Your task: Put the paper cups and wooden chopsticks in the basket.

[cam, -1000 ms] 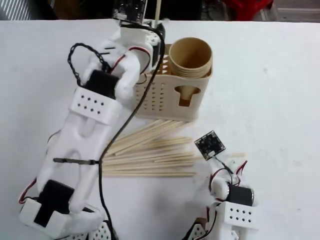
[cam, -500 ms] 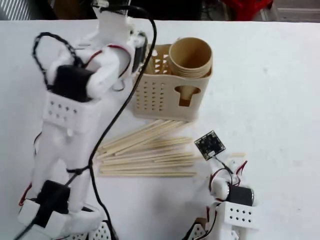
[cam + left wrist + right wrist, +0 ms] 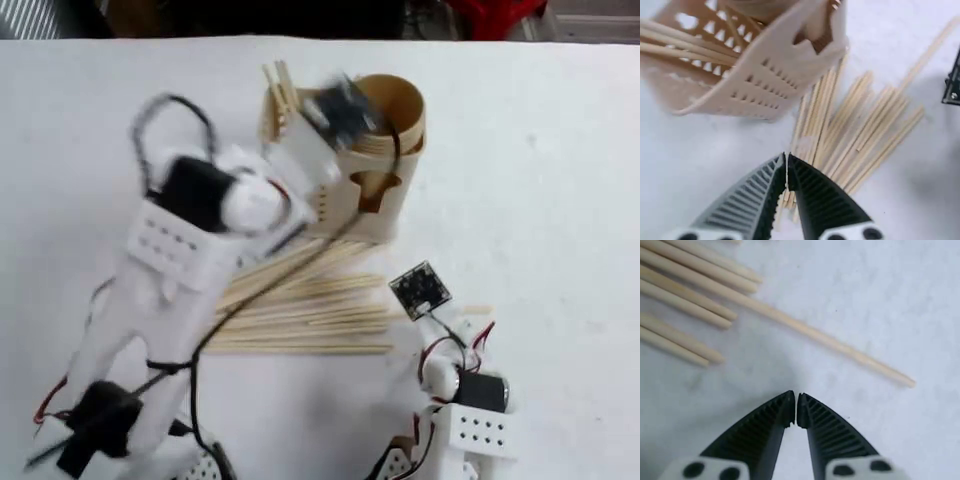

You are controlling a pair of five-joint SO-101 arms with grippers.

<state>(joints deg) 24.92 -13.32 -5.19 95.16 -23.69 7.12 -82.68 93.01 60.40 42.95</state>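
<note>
The left claw (image 3: pixel 786 166) is pinched shut with nothing between its ribbed jaws. It hangs over the left part of the loose chopsticks (image 3: pixel 855 127), tips pointing down, which looks like a stance for taking the next few, though it must open first. Just beyond it stands the basket (image 3: pixel 765 75), to the far side of that pile. A few standing chopsticks (image 3: pixel 279 84) lean in its far left corner, their ends above the rim, probably because they are longer than the basket is deep. The paper cups (image 3: pixel 395 110) sit nested as one stack in the right end, which leaves the left part free for sticks.

The right claw (image 3: pixel 795 410) is also closed and empty. It sits low over the table at the near right, beside a stray chopstick (image 3: pixel 840 347), seemingly parked clear of the other arm. Most of the chopsticks are not yet in the basket.
</note>
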